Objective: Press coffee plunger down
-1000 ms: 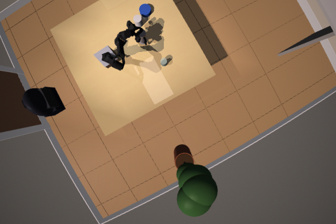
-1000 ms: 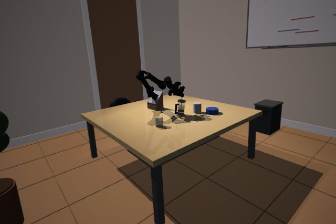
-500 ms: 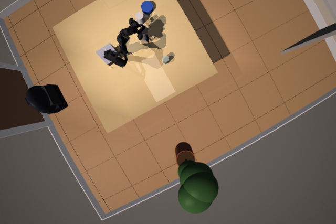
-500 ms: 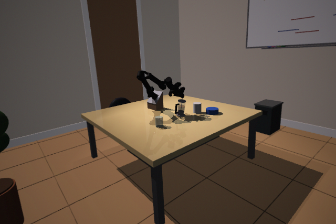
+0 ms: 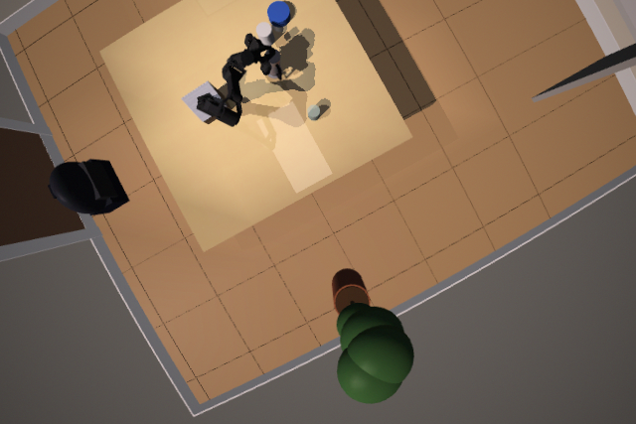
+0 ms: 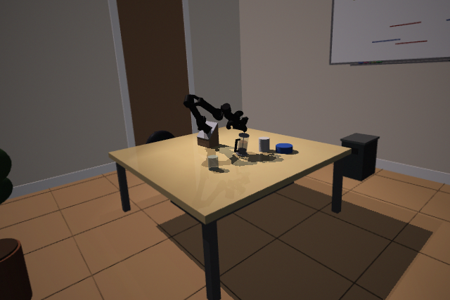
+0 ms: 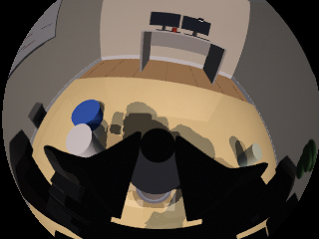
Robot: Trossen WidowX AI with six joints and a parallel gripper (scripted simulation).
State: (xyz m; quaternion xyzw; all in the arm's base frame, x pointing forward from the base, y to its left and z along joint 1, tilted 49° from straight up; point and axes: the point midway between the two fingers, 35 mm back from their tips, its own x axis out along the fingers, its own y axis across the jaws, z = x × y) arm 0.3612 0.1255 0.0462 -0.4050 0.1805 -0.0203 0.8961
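Wrist view shows I'm clamping the gripper on the plunger knob, straight above the coffee press, so my push is running down its axis rather than tipping it toward the white cylinder nearby.

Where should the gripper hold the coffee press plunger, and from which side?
By the round knob at the top of the rod, coming straight down from above. The press stands upright with the rod vertical, so a top-down pinch lines up with the push. The gripper is already shut on the knob that way.
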